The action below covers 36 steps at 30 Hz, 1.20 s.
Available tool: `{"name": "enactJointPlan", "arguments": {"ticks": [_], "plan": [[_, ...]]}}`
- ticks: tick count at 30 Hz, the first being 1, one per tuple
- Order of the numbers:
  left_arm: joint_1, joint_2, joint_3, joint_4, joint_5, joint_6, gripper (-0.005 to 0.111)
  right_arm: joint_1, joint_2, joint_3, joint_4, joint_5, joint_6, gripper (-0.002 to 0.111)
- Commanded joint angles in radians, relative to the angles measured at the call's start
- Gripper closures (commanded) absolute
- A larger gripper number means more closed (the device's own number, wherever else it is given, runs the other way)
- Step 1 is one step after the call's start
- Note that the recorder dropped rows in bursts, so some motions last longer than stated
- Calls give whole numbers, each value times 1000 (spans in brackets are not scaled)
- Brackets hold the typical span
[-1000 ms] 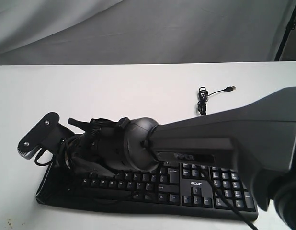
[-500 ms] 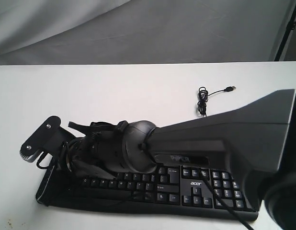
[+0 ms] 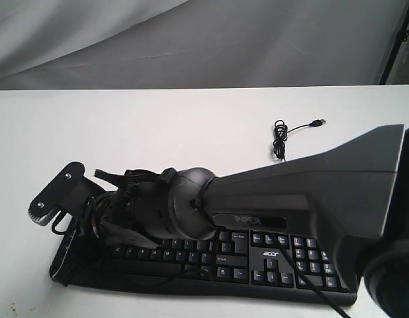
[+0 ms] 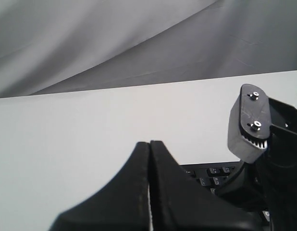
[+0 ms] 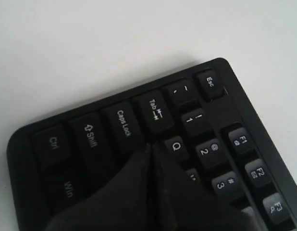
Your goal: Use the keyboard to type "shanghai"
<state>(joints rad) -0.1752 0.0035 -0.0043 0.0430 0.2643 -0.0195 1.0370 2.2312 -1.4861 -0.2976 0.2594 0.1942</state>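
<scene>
The black keyboard [image 3: 277, 255] lies along the table's near edge, with its acer logo by the number pad. My right arm [image 3: 290, 192] reaches across it to its left end, and the wrist hides the fingers there. In the right wrist view my right gripper [image 5: 151, 147] is shut, with nothing held. Its tip is down on the keyboard [image 5: 124, 122] between Caps Lock and Q, just below Tab, and covers the key under it. My left gripper [image 4: 149, 144] is shut and empty. It hangs short of the keyboard's [image 4: 211, 173] left end, beside the right wrist's grey bracket [image 4: 249, 120].
The keyboard's thin USB cable [image 3: 280, 139] lies coiled on the white table [image 3: 158, 126] behind the keyboard, plug [image 3: 318, 122] pointing right. A grey cloth backdrop [image 3: 204, 40] rises behind the table. A dark stand [image 3: 398, 46] shows at the far right.
The right arm has dropped slightly toward the keyboard's left end; its wrist bracket sits a little lower than a second ago. The keyboard has stayed put.
</scene>
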Motion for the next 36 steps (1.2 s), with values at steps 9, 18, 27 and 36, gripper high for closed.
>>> {"name": "enactJointPlan", "arguments": {"ticks": [9,18,27,36], "plan": [[-4,-3,4,1,-5,-3,107,-27,-341,322,-37,-75,95,108],[-4,-3,4,1,-5,-3,107,-82,-331,524,-26,-244,125,108],[-4,-3,4,1,-5,-3,107,-98,-304,524,-26,-266,110,108],[-4,-3,4,1,-5,-3,107,-98,-304,524,-26,-268,98,108]]}}
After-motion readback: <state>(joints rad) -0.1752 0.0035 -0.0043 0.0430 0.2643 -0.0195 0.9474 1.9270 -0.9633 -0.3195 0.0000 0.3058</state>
